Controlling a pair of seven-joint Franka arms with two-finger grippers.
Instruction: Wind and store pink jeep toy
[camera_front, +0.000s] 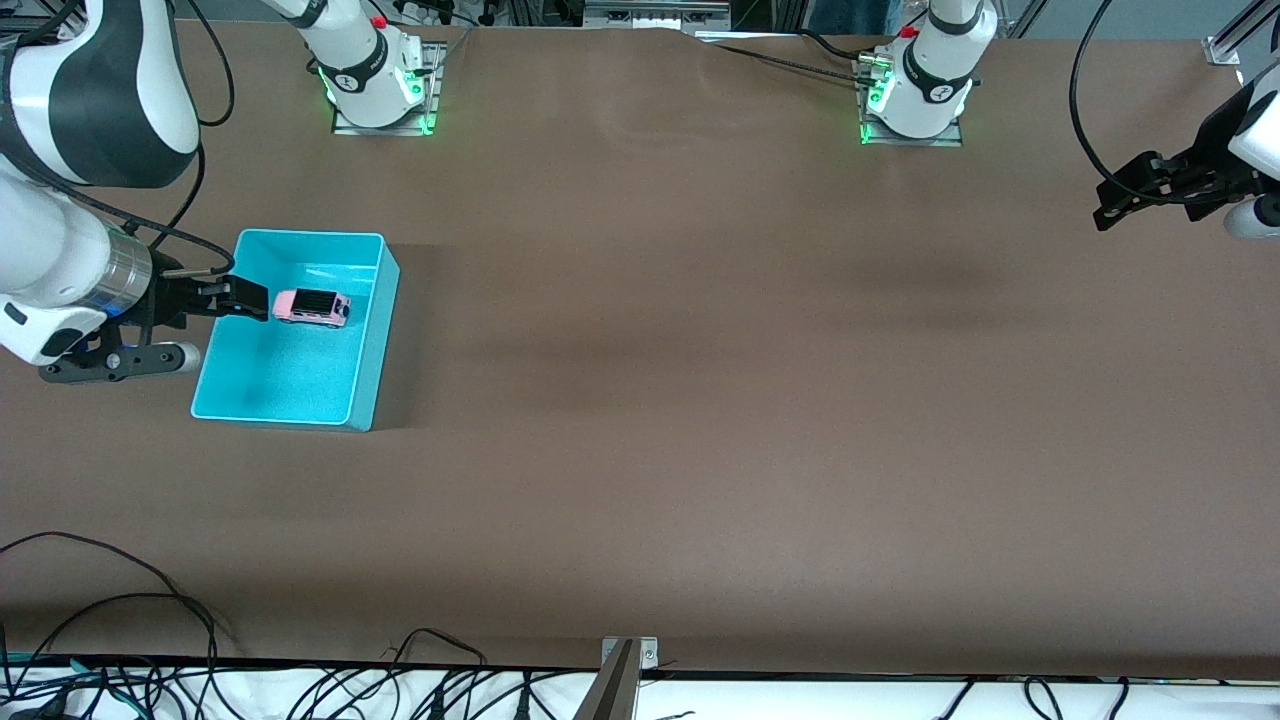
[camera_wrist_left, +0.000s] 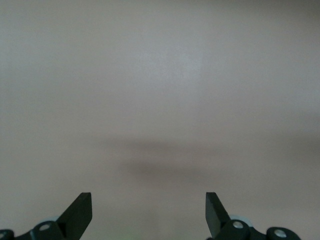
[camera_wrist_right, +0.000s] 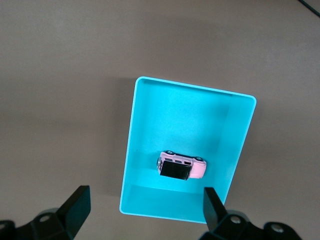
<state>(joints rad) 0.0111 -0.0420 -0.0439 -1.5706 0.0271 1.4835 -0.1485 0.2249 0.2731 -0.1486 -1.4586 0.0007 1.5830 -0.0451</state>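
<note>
The pink jeep toy (camera_front: 312, 307) (camera_wrist_right: 181, 166), pale pink with a black roof, rests on the floor of the turquoise bin (camera_front: 280, 375) (camera_wrist_right: 192, 112), free of both grippers. My right gripper (camera_front: 247, 298) (camera_wrist_right: 146, 196) hangs open and empty over the bin's wall at the right arm's end of the table, a short way from the jeep. My left gripper (camera_front: 1104, 208) (camera_wrist_left: 148, 197) waits open over bare table at the left arm's end, with nothing between its fingers.
The bin stands on a wide brown table (camera_front: 700, 400). Both arm bases (camera_front: 375, 85) (camera_front: 915, 100) stand along the table edge farthest from the front camera. Loose black cables (camera_front: 150, 640) and a metal bracket (camera_front: 628, 655) lie along the nearest edge.
</note>
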